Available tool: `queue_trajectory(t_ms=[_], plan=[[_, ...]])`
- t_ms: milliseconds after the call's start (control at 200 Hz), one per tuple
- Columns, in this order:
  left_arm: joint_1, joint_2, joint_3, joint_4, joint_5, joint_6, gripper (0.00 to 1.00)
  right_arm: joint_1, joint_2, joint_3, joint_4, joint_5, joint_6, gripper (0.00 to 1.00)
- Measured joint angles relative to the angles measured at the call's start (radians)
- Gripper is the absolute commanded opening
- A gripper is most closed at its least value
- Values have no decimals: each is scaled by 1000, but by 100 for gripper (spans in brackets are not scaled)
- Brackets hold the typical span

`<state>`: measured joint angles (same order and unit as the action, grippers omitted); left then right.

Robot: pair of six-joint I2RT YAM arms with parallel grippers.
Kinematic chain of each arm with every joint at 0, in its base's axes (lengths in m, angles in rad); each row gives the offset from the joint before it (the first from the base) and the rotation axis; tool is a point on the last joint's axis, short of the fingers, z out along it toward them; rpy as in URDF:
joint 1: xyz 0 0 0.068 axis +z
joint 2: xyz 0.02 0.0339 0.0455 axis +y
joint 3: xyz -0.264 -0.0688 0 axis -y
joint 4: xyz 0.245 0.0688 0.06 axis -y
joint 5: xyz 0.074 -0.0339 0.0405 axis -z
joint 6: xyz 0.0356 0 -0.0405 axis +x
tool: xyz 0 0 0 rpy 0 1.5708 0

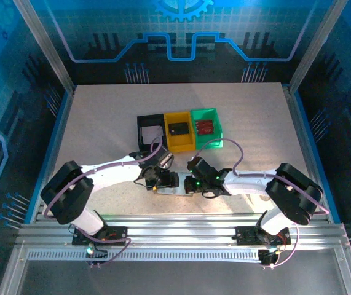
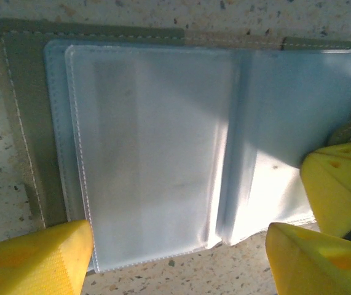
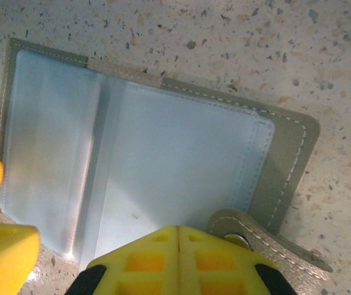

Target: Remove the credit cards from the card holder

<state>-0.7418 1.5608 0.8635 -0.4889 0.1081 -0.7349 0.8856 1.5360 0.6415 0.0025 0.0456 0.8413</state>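
Speckled beige table (image 1: 101, 123) sits inside a blue-lit enclosure. Near its front edge the card holder (image 2: 150, 141) lies open and flat, with its clear sleeves (image 3: 175, 153) facing up. From the overhead camera both wrists cover most of it. The sleeves are cloudy with glare, so their contents cannot be read.

Left gripper (image 2: 178, 246): fingers wide apart, one at the holder's left near corner, the other just off its near edge short of the right end, gripping nothing.

Right gripper (image 3: 178, 239): pads closed together, tips at the holder's edge just beside the snap tab (image 3: 273, 246). Whether a sleeve edge is pinched between them is hidden.

Beyond the arms, a red card (image 1: 206, 126) lies in the green bin (image 1: 203, 111) and a dark card (image 1: 177, 128) in the yellow bin (image 1: 169, 142). The black bin (image 1: 140, 132) holds a pale rectangle (image 1: 152, 134), too small to identify.
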Motion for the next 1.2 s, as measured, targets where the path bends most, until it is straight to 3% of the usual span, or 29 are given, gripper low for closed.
queue_trajectory(t_ms=[1196], plan=[[-28,11,0,23,-23,-36,74,0,-1,-1,2,0,0,0]])
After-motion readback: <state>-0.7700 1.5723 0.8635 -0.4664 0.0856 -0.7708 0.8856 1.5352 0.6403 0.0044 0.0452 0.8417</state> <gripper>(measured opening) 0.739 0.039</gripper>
